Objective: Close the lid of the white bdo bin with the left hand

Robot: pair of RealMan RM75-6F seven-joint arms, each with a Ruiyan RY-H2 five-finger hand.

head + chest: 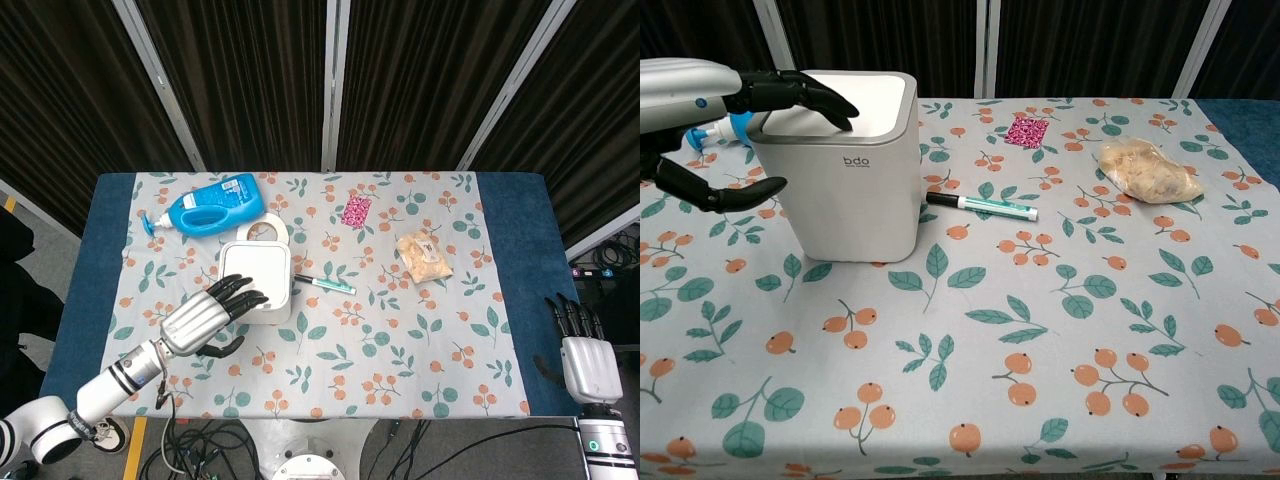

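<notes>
The left hand (735, 115), fingers spread with tips on the near-left edge of the lid (860, 100), holds nothing, and the white bdo bin (845, 170), seemingly shut, stands left of centre on the table (1060, 330), where an off-centre push could tip it.

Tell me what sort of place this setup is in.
Probably a lab or robot test station, not a home: black curtains enclose the table, loose cables trail beneath it, and the bin and blue bottle sit staged on a printed cloth.
</notes>
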